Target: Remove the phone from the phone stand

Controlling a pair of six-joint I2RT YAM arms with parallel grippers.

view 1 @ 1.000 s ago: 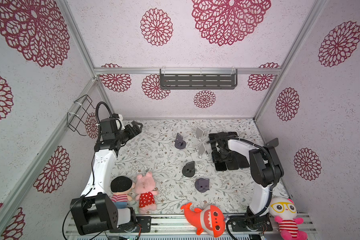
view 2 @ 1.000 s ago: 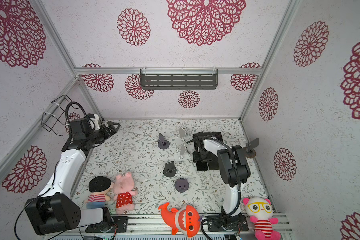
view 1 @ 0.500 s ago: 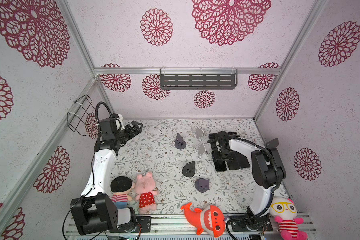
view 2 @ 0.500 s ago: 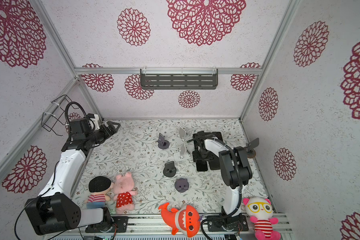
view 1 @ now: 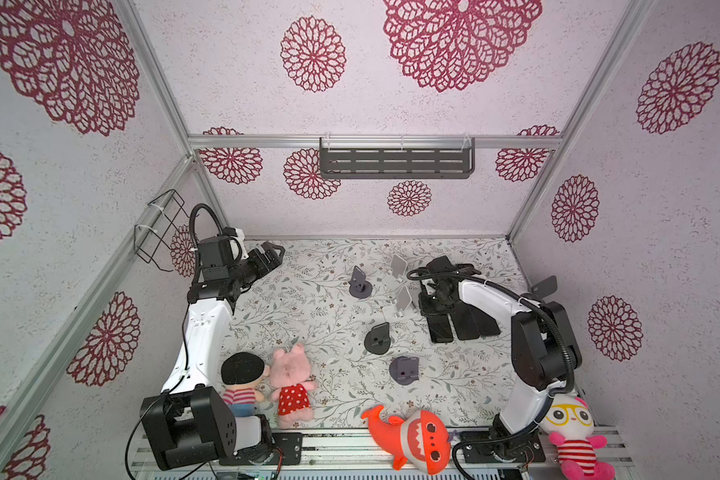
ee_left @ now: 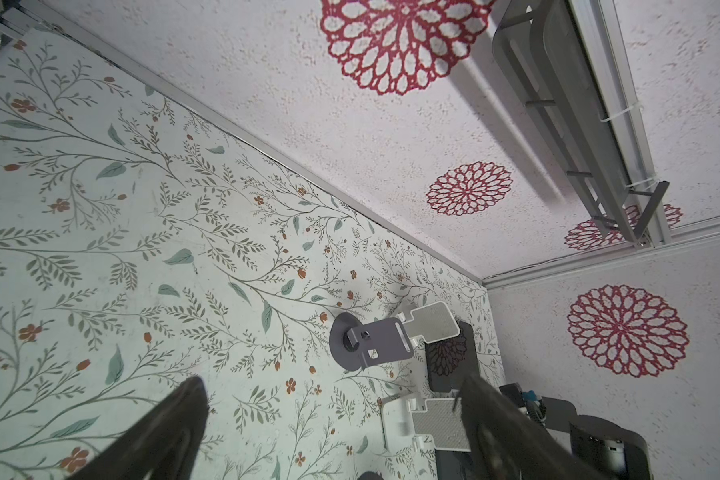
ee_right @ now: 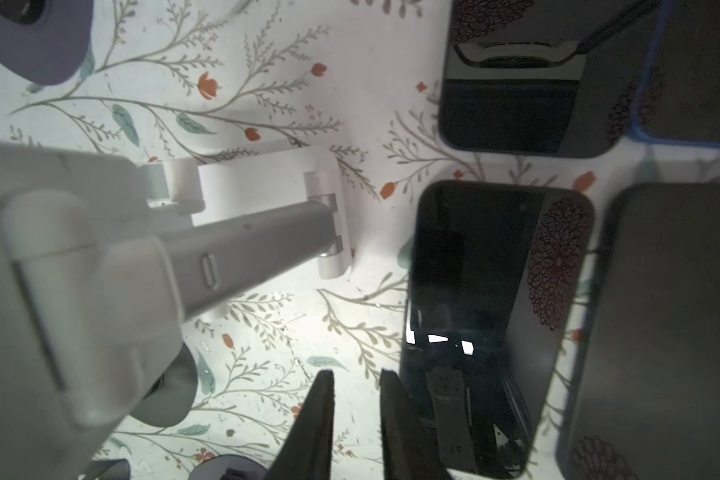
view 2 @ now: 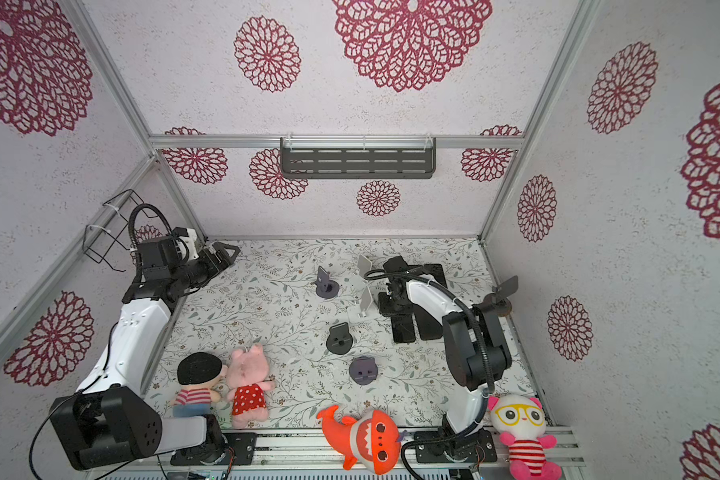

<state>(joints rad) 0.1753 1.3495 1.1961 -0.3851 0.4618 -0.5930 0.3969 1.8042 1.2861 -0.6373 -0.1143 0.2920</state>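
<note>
The right end effector (ee_right: pixel 356 374) is nearly closed, with a thin gap between its fingers, and grips nothing. It hangs over the worktop (ee_right: pixel 267 332) just beside the phone (ee_right: pixel 487 324), which lies flat, off the white stand (ee_right: pixel 258 232). The left end effector (ee_left: pixel 331 382) gapes wide and empty in the air.

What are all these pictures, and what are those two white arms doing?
Those are two robot arms bolted at the front of a table. Two pictures look down from above. The two others come from a small camera on each arm's wrist. On the table lie dark phones, grey and white stands, and plush toys along the front. The left gripper is wide open and empty, near the back left corner. The right gripper is nearly shut on nothing, beside a phone lying flat.
</note>
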